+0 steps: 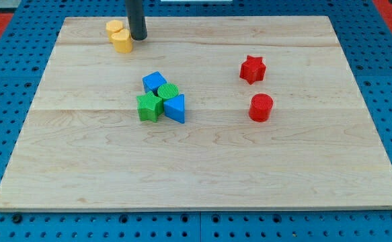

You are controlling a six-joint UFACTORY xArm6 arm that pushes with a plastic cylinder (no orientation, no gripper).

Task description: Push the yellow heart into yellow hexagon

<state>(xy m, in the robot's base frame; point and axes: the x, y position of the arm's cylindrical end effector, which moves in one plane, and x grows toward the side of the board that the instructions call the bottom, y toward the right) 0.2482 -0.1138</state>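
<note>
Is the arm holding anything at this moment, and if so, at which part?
Nothing is held. The arm has only a rod, and my tip stands just to the right of the yellow heart, which touches the yellow hexagon.

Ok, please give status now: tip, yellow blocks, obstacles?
My tip at right of yellow heart. Heart touching yellow hexagon. Nothing between them.

The rod (136,19) was cut off by the view's top edge, its upper part unseen. The yellow hexagon (114,29) was partly hidden behind the yellow heart (122,41); each block's visible outline could be made out clearly.
</note>
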